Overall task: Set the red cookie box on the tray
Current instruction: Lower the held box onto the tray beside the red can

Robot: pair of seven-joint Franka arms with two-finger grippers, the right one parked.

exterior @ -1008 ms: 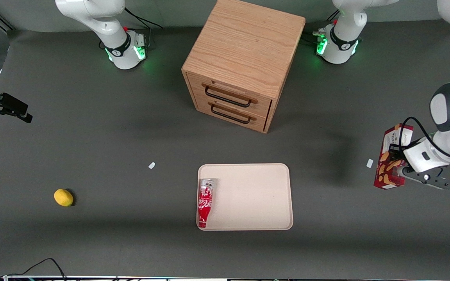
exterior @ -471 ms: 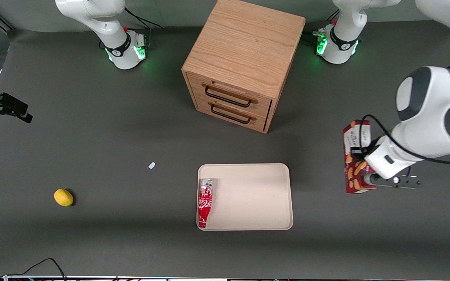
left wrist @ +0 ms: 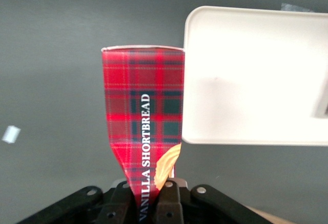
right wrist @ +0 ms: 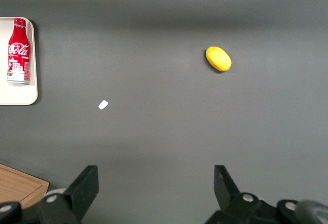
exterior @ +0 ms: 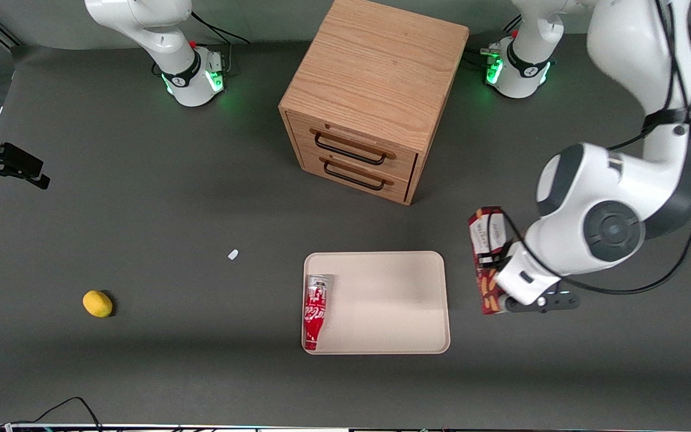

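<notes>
My left gripper (exterior: 497, 287) is shut on the red cookie box (exterior: 487, 252) and carries it in the air beside the beige tray (exterior: 393, 303), on the working arm's side of it. In the left wrist view the gripper (left wrist: 152, 196) pinches the red tartan box (left wrist: 143, 116) at its near end, and the box's other end reaches the edge of the tray (left wrist: 246, 80). A red soda bottle (exterior: 315, 311) lies in the tray along the rim toward the parked arm's end.
A wooden two-drawer cabinet (exterior: 369, 96) stands farther from the front camera than the tray. A yellow lemon (exterior: 98, 303) and a small white scrap (exterior: 233, 254) lie toward the parked arm's end. Another white scrap (left wrist: 10, 134) shows in the left wrist view.
My left gripper has carried the cookie box from the working arm's end of the table toward the tray, and it now hangs just beside the tray's edge.
</notes>
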